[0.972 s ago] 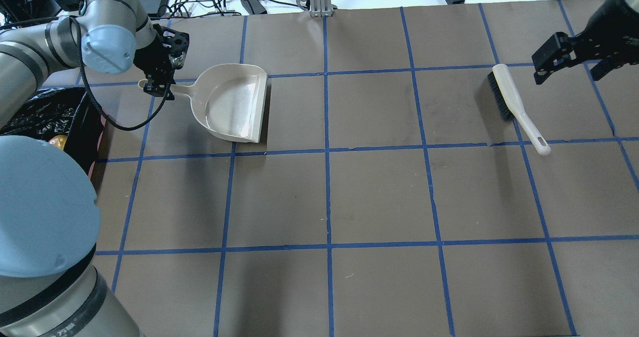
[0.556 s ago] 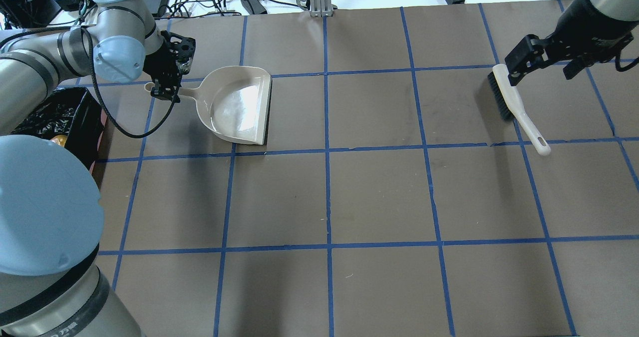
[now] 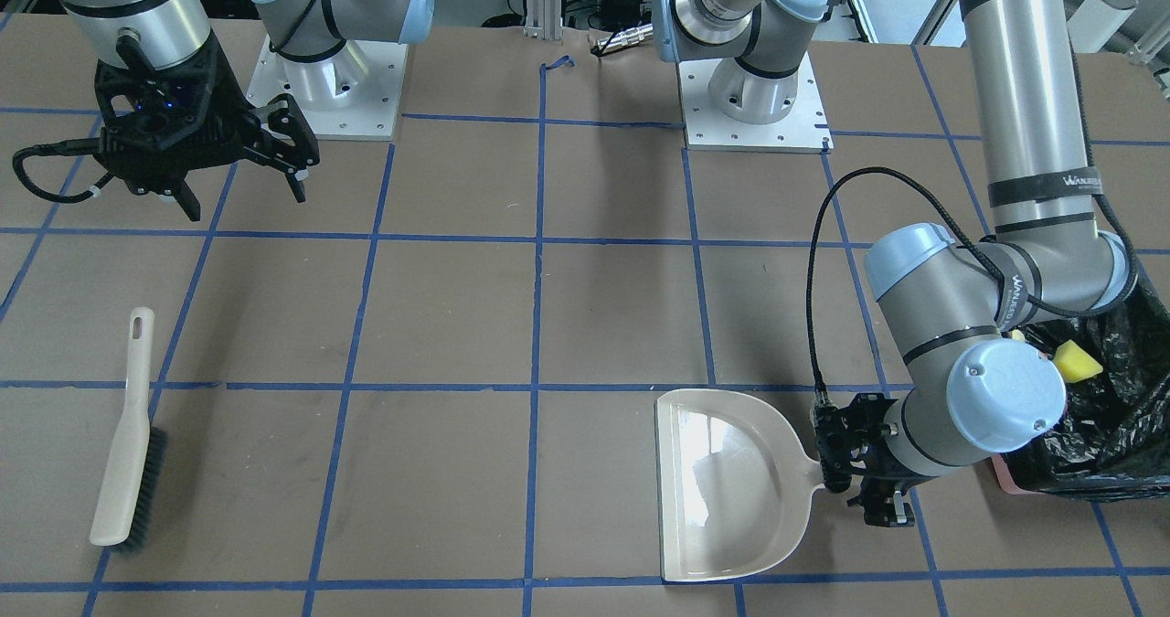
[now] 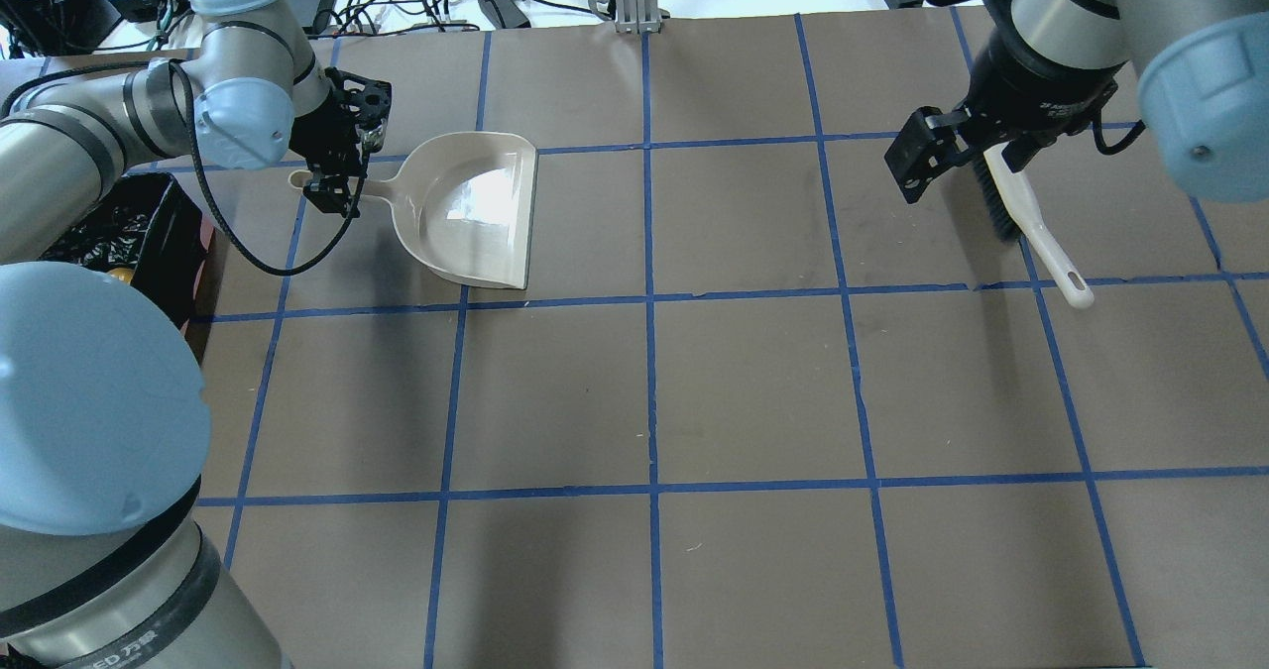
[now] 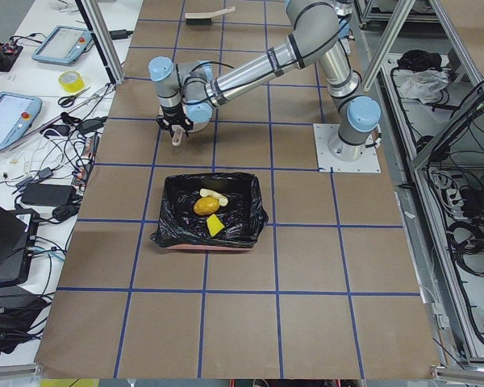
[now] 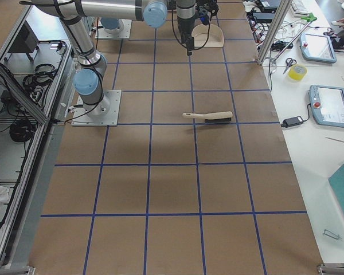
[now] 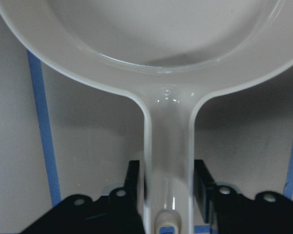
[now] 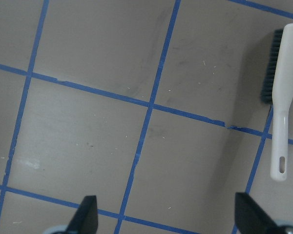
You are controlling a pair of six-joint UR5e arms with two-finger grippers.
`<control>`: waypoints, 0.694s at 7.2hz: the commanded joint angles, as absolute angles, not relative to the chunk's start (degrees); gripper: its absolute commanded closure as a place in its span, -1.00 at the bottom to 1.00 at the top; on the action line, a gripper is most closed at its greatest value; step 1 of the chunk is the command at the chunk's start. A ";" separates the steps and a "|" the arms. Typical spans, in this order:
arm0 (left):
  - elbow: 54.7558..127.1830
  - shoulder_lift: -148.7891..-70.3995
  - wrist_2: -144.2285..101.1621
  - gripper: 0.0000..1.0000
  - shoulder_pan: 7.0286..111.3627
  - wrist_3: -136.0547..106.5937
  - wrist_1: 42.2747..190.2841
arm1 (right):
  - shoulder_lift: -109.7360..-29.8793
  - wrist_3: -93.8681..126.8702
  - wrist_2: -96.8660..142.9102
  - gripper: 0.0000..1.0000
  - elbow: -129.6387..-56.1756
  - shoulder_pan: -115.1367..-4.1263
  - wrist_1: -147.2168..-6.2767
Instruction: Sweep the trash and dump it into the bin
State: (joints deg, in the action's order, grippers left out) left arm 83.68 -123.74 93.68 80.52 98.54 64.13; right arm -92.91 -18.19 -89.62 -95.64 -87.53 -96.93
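A brown paper worktop [image 4: 753, 382] gridded with blue tape is filling the scene, with cables [image 4: 416, 0] crowding its far edge. At the robot's left the black-bagged bin [image 5: 254, 214] is sitting well inside the worktop's border, already holding the trash [image 5: 206, 206]: a golden lump, a pale bread piece and a yellow-green sponge block [image 3: 1077, 359]. The sweeping therefore appears done.

The beige dustpan [image 4: 476, 223] is lying empty and apparently flat near the bin, its lip facing the open middle and its handle [image 7: 168, 146] pointing back toward the bin. The left hand [image 4: 332, 196] is opening around that handle, one finger on each side.

Well apart, toward the robot's right, the brush [image 3: 123, 443] is lying on its side with nothing touching it. The right hand [image 3: 245, 198] is hanging above the worktop, clear of the brush, jaws spread wide and nothing between them.

Bare squares are separating the two tools, giving either arm free room. The bin's wall under the left arm's elbow looks like the only tight spot.
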 commanded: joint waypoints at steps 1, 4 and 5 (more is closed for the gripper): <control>83.06 -120.61 93.95 -0.61 80.86 96.17 67.73 | -92.81 -18.02 -89.48 -1.00 -95.89 -87.80 -96.15; 83.14 -108.67 93.43 -0.61 80.86 85.80 81.71 | -92.99 -17.67 -89.74 -1.00 -95.98 -87.80 -96.15; 83.32 -104.89 90.73 -0.61 80.86 79.86 83.65 | -93.08 -17.67 -89.74 -1.00 -95.98 -87.80 -96.07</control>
